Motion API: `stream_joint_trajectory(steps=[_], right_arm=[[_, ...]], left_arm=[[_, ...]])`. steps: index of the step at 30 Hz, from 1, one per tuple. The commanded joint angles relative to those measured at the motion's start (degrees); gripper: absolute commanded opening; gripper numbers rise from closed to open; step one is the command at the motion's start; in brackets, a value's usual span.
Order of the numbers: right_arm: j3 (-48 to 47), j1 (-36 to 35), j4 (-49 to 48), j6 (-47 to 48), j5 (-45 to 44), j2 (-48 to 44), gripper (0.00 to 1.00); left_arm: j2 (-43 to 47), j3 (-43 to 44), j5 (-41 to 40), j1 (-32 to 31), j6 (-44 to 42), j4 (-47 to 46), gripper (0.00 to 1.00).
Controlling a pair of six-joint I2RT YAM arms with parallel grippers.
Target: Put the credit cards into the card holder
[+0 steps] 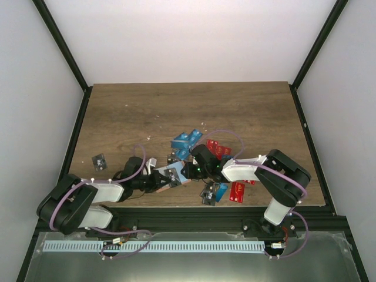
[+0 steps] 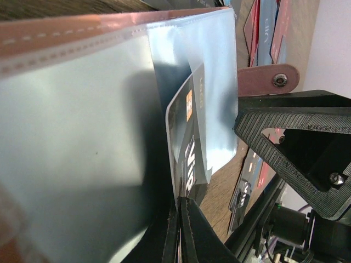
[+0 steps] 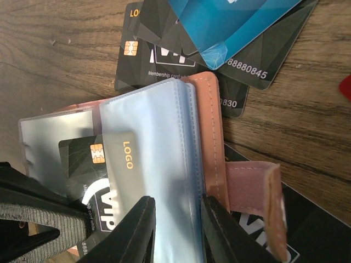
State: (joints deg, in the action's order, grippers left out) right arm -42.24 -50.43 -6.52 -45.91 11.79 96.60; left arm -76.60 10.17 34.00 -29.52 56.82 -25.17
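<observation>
The tan-orange card holder point(image 1: 171, 175) lies open between both grippers, its clear sleeves fanned out. My right gripper point(image 1: 191, 170) is shut on the stack of sleeves and the tan cover point(image 3: 205, 137), with the fingers point(image 3: 137, 233) on either side of it. My left gripper point(image 2: 184, 211) is shut on a black VIP card point(image 2: 189, 153), which sits partly inside a clear sleeve point(image 2: 208, 66). The same black card shows in the right wrist view point(image 3: 88, 161). Loose blue point(image 1: 187, 141), red point(image 1: 218, 148) and black credit cards lie on the table around the holder.
A lone black card point(image 1: 99, 160) lies at the left. A red card point(image 1: 237, 191) and a black and blue pair point(image 1: 212, 192) lie near the front edge. Black and blue cards point(image 3: 219, 44) overlap just beyond the holder. The holder's strap point(image 3: 263, 192) sticks out sideways.
</observation>
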Motion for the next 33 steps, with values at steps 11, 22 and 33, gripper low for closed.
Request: stream_joint_trajectory(steps=[11,22,33], right_arm=[[-1.0,-0.1,1.8,1.9,1.4,2.6,0.26],[-1.7,0.0,2.3,2.2,2.2,3.8,0.26],[-1.3,0.0,2.3,1.5,3.4,3.0,0.26]], left_arm=[[0.9,2.7,-1.0,3.9,-8.0,10.4,0.04],[-2.5,4.1,-0.6,4.8,-8.5,6.9,0.04],[-8.6,4.2,2.8,4.9,-5.2,-1.1,0.04]])
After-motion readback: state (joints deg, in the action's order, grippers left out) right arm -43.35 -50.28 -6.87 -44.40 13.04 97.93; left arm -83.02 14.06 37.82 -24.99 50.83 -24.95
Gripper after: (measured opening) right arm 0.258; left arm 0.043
